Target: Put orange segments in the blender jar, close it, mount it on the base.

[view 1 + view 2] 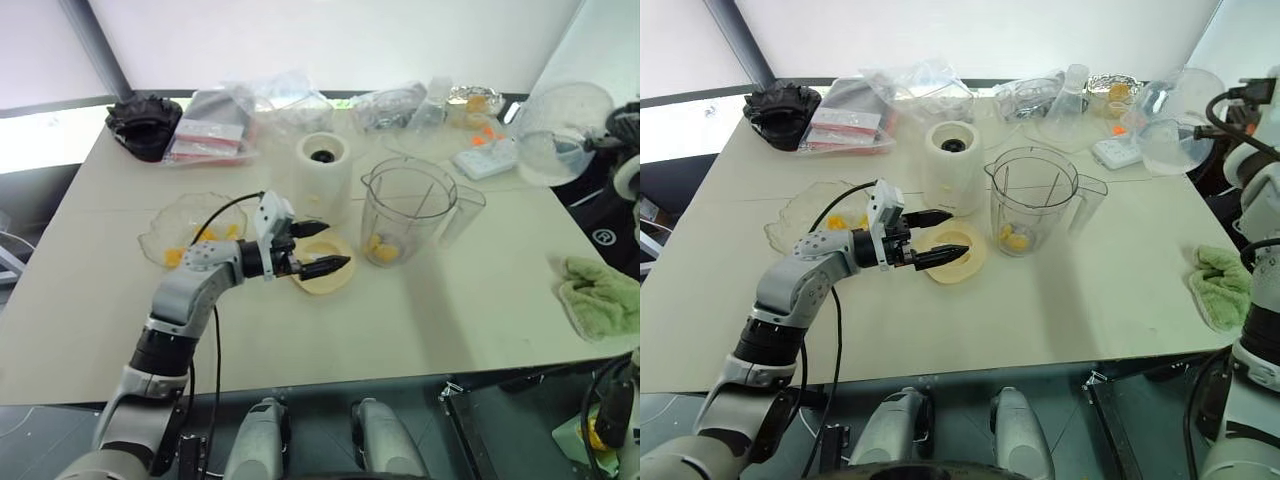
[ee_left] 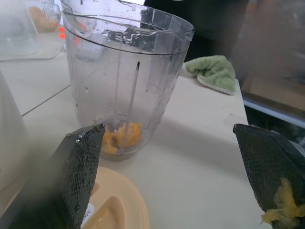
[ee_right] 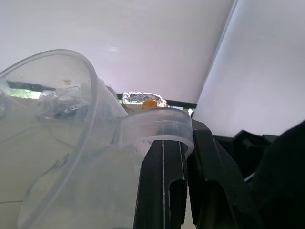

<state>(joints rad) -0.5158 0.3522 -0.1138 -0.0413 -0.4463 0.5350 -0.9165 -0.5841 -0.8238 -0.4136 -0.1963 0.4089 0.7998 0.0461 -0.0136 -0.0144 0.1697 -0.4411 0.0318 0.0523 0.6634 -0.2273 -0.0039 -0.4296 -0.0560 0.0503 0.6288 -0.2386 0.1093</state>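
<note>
Left jaws (image 1: 322, 248) wide over lid (image 1: 325, 275) beside jar (image 1: 405, 215) with orange pieces (image 1: 381, 250), base (image 1: 324, 172) just behind on bench (image 1: 450, 300); right jaws (image 3: 183, 183) clamped on clear cup's handle.

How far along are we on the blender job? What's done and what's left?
Done: some orange segments lie at the bottom of the blender jar. A few more sit in the glass dish.
In hand: the open left gripper hovers over the cream lid; the right gripper holds a clear cup by its handle.
Left: close the jar and mount it on the base.
</note>
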